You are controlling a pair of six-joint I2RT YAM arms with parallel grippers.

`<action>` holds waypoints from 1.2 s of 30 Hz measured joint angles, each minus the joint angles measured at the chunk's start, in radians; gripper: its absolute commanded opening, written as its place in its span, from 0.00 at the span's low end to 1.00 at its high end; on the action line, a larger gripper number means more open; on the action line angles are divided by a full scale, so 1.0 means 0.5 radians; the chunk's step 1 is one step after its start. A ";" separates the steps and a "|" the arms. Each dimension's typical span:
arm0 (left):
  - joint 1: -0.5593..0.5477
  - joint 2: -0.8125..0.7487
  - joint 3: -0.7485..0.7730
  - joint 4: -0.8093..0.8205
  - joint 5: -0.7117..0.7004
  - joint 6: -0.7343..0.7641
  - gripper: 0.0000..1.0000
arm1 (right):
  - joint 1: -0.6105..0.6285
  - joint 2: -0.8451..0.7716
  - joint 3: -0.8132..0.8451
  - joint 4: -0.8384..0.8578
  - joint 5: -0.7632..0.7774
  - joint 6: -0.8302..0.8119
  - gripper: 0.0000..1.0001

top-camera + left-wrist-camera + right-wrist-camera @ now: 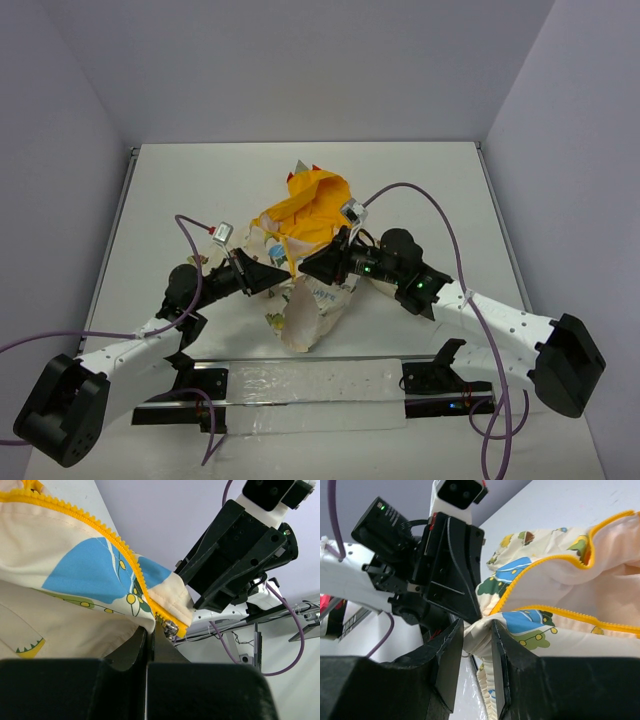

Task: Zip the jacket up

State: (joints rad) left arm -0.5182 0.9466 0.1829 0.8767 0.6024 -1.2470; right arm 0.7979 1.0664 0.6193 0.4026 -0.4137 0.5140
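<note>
Joining the zipper [122,555] at its bottom seems to be the step in hand. The jacket [305,215] lies bunched on the counter [180,190]. The left tool [150,639] is closed on its hem at the slider [170,627], and the right tool [476,632] is partly open around the facing edge. Next, I think both ends must align exactly.

From above, the jacket [305,235] lay bunched up, and I could not pick out its sleeves. The tips of the left fingers [270,274] and the right fingers [318,264] were lost in the cloth. At the left wrist, the zip [119,550] ran off the top left corner, the near part of the fingers was a dark blur, and the small metal slider [170,627] sat half tucked under the hem. At the right wrist, the fold vanished down between the fingers, and the cloth was cut off by the right edge.
</note>
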 measured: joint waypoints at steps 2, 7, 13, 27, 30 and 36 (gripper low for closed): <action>0.000 0.000 0.001 -0.003 0.008 0.004 0.00 | 0.000 0.007 0.002 -0.002 -0.046 -0.014 0.37; 0.000 0.000 0.002 -0.022 0.015 0.006 0.00 | 0.000 0.030 0.003 -0.018 -0.112 -0.031 0.37; 0.000 -0.003 0.009 -0.044 0.017 0.007 0.00 | 0.000 0.033 0.003 -0.044 -0.119 -0.041 0.00; 0.000 -0.186 0.235 -0.936 -0.123 0.342 0.00 | -0.009 -0.067 -0.105 -0.745 0.529 -0.147 0.31; 0.000 -0.271 0.235 -1.189 -0.180 0.406 0.00 | -0.062 0.074 -0.083 -1.042 0.758 -0.115 0.63; -0.001 -0.419 0.224 -1.401 -0.246 0.441 0.00 | -0.100 0.121 0.033 -1.408 0.853 -0.097 0.64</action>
State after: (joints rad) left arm -0.5186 0.7373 0.2948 0.1760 0.4795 -1.0266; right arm 0.7479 1.1269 0.6357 -0.3016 0.0126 0.4657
